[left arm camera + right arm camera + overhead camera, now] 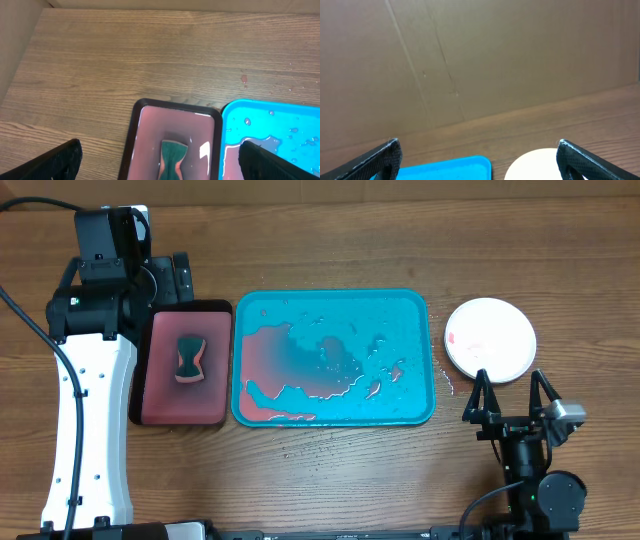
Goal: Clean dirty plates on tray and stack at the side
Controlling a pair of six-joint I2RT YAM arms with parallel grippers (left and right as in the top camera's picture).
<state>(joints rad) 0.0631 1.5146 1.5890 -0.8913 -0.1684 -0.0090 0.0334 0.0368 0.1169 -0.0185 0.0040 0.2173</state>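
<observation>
My left arm (90, 430) wears a long white shell with rounded edges, topped by blocky black joints (95, 280). A black cable (25, 317) curves in beside it. My right arm (535, 485) is black all over, with a small silver-grey block (566, 412) near its front end. My right tool (510, 380) has two thin black prongs. On my left tool (160, 144), the fingers (55, 162) are matte black wedges with a faintly rough surface.
</observation>
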